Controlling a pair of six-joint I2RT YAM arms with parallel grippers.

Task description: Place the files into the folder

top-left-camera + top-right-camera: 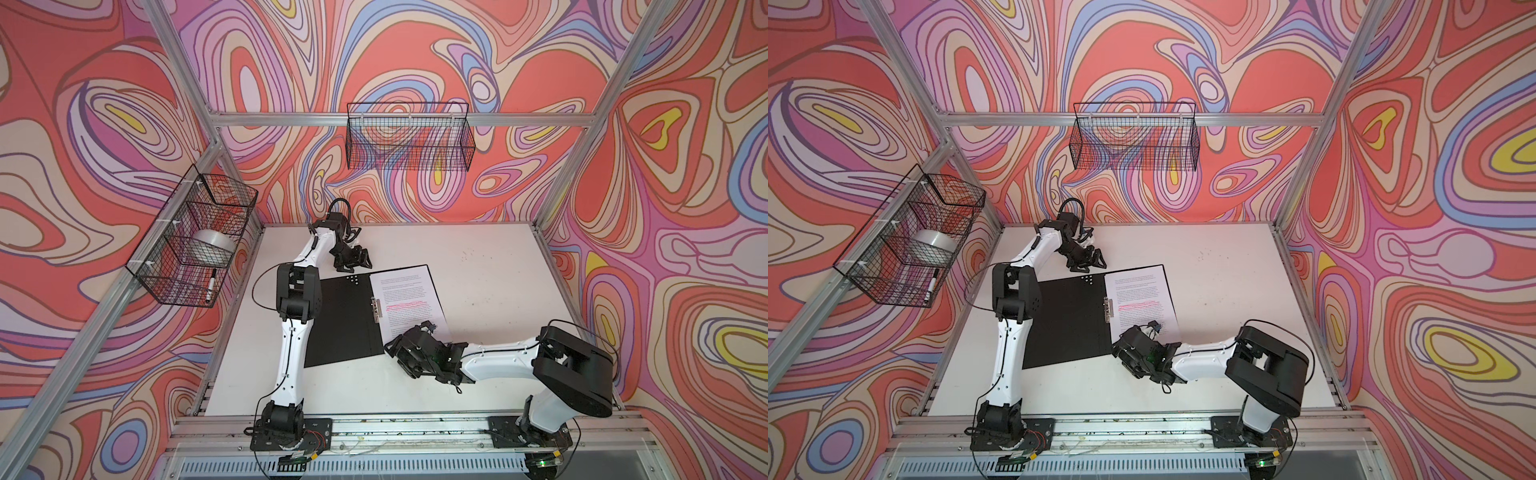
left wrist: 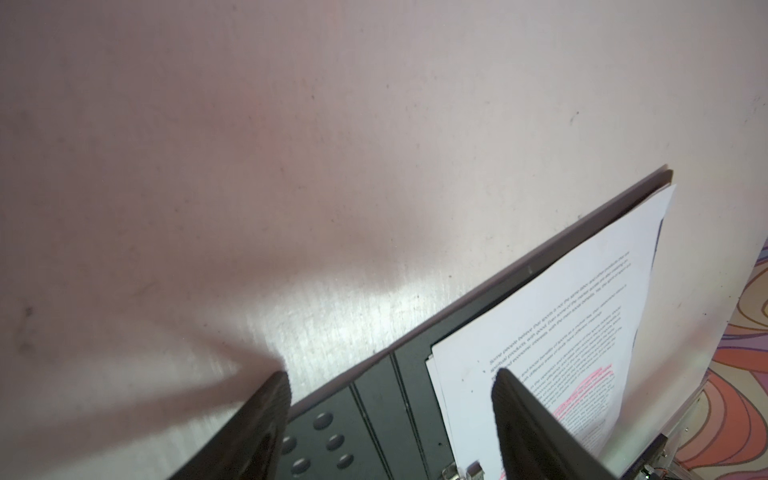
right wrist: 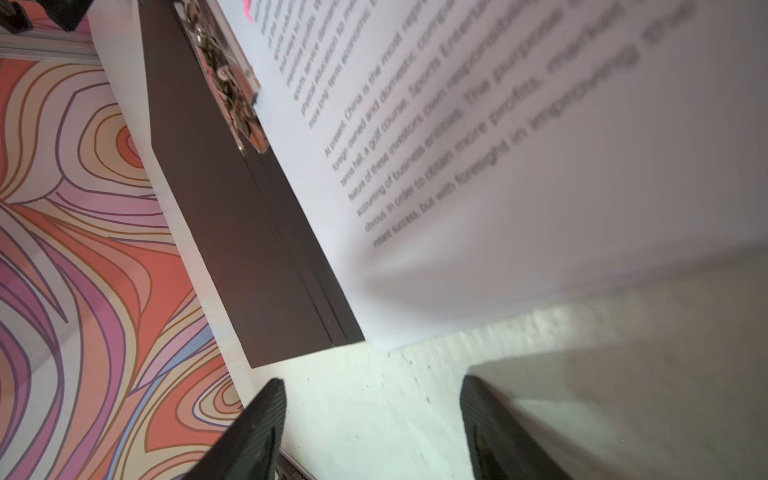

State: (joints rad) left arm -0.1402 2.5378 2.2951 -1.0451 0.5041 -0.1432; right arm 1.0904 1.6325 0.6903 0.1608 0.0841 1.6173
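- Closest to the lens is the right arm's black elbow (image 1: 582, 374), raised above the bench (image 1: 490, 257) at the front right.
- Left gripper (image 1: 360, 261) hovers at the far end of the folder (image 1: 345, 320). Its jaws are spread wide and hold nothing, and in its wrist view both fingers are clear of the cover.
- Folder lies open and flat, black inside up, with the metal clip (image 1: 377, 309) on the spine. It looks stiff and light. Closing it would best start from the outer edge of the bare left leaf, which probably needs prying off the bench.
- Files (image 1: 409, 299) rest on the right leaf, skewed, with their near corner overhanging onto the bench. The sheets look thin, floppy and slippery, so they are best pinched at that overhanging edge or slid by pressing them flat. Whether the clip pins them I cannot tell.
- Right gripper (image 3: 374, 384) hangs just off the folder's near corner, jaws wide and empty, with the sheets' near edge just ahead.
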